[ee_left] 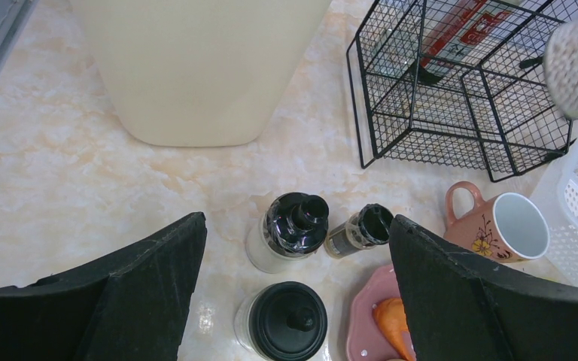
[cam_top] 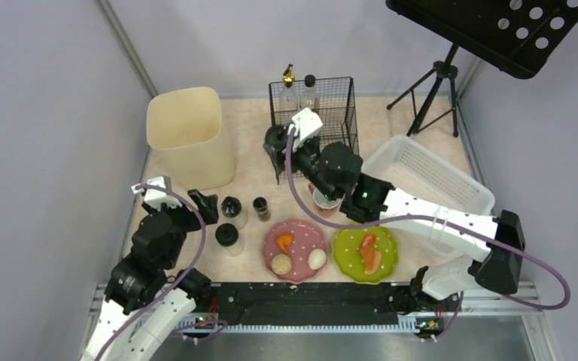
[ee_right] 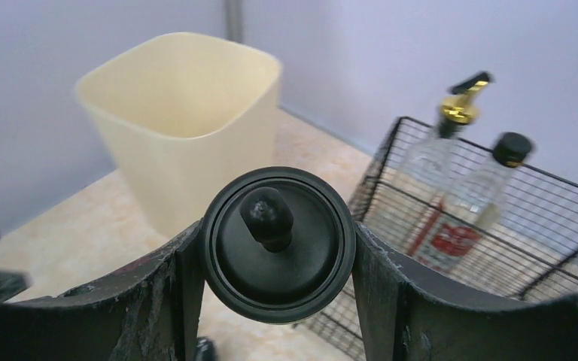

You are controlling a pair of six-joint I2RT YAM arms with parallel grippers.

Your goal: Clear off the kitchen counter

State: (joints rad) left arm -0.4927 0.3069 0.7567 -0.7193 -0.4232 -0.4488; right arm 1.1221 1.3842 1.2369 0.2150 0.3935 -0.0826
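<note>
1 jar is gripped by the right gripper near the rack; stowing seems in hand, lowering inside is called for; left gripper is spread, unladen.

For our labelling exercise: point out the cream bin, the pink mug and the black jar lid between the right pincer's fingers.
cream bin [cam_top: 196,162], top external view, front wall.
pink mug [ee_left: 489,235], left wrist view, outer wall.
black jar lid [ee_right: 271,218], right wrist view, central knob.
</note>
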